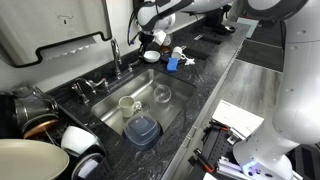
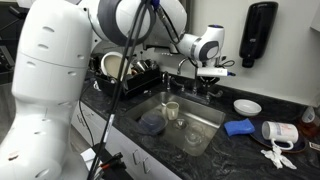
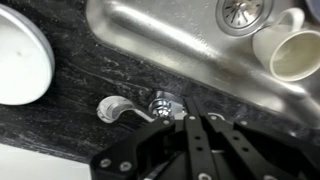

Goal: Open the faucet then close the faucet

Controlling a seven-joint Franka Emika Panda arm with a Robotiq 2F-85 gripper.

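Note:
The faucet point(image 1: 115, 52) is a tall slim chrome gooseneck tap behind the sink point(image 1: 170, 105), with short chrome handles beside it. My gripper point(image 1: 152, 38) hangs above the counter to one side of the faucet, near the back rim of the sink; it also shows in an exterior view point(image 2: 215, 72). In the wrist view the gripper point(image 3: 190, 120) has its fingers pressed together and holds nothing. Its tips are just beside a short chrome fitting point(image 3: 162, 101) with a small lever point(image 3: 115, 108). The arched spout is out of the wrist view.
The sink holds a white cup point(image 3: 285, 50), a glass point(image 1: 160, 95) and a blue container point(image 1: 142, 130). A white bowl point(image 3: 20, 60) lies on the dark counter next to the fitting. Dishes are stacked in a rack point(image 1: 40, 125). A blue object point(image 2: 240, 127) lies on the counter.

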